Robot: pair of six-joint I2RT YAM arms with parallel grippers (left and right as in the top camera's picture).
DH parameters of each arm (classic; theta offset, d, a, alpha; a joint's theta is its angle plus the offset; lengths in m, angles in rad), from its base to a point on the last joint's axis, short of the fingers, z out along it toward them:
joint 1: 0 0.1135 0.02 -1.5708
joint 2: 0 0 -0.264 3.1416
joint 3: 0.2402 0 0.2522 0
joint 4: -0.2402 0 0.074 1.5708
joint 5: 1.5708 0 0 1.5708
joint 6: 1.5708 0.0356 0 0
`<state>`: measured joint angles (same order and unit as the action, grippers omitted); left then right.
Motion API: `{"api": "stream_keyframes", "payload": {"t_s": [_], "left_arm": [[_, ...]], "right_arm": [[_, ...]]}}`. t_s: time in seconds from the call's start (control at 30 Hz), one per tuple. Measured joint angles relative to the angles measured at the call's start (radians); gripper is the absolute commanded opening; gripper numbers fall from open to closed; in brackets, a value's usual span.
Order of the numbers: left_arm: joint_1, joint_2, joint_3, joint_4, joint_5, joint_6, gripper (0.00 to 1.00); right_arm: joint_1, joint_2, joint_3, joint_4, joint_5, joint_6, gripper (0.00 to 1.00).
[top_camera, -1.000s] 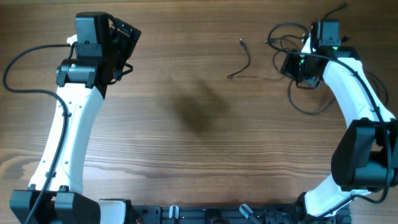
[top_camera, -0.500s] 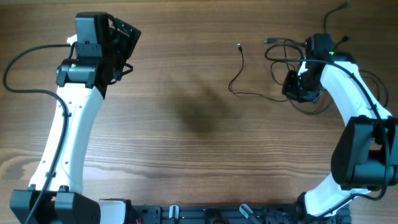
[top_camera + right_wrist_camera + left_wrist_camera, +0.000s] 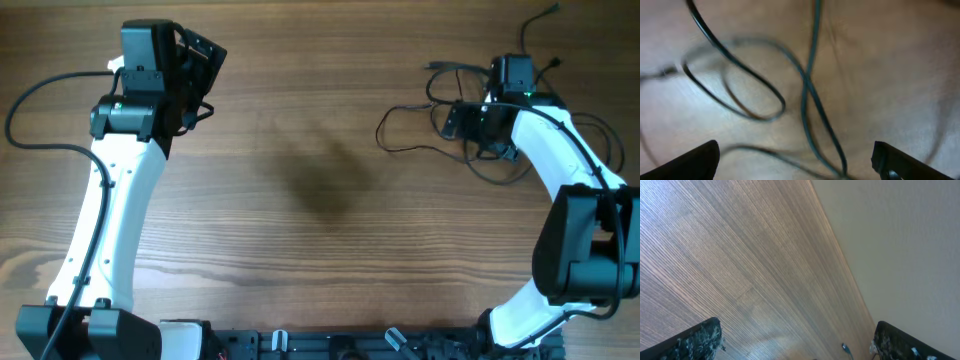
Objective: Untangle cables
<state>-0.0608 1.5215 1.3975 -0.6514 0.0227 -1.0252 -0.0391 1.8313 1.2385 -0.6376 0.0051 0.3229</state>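
Table (image 3: 320, 200): wood grain, an arm on each side.
Left gripper (image 3: 205, 62): far left, jaws wide apart, holding nothing.
Right gripper (image 3: 455, 120): far right, jaws spread wide over the tangle, nothing clamped.
Cables (image 3: 809, 87): thin black loops on the table, far right, around the right gripper; one loop trails left.

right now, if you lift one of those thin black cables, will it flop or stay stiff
Probably floppy: the cables lie in loose curling loops. Likely light, being so thin. They cross, so lifting one may drag others.
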Motion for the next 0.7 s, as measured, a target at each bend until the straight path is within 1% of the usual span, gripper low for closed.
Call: {"api": "stream_keyframes", "payload": {"t_s": [0.07,0.13,0.3,0.7], "left_arm": [[0.000,0.000,0.000,0.000,0.000,0.000,1.00],[0.000,0.000,0.000,0.001,0.000,0.000,1.00],[0.000,0.000,0.000,0.000,0.000,0.000,1.00],[0.000,0.000,0.000,0.000,0.000,0.000,1.00]], "right_arm": [[0.000,0.000,-0.001,0.038,0.000,0.000,0.99],[0.000,0.001,-0.002,0.128,0.000,0.000,1.00],[0.000,0.002,-0.002,0.248,0.000,0.000,1.00],[0.000,0.002,-0.002,0.259,0.000,0.000,1.00]]}}
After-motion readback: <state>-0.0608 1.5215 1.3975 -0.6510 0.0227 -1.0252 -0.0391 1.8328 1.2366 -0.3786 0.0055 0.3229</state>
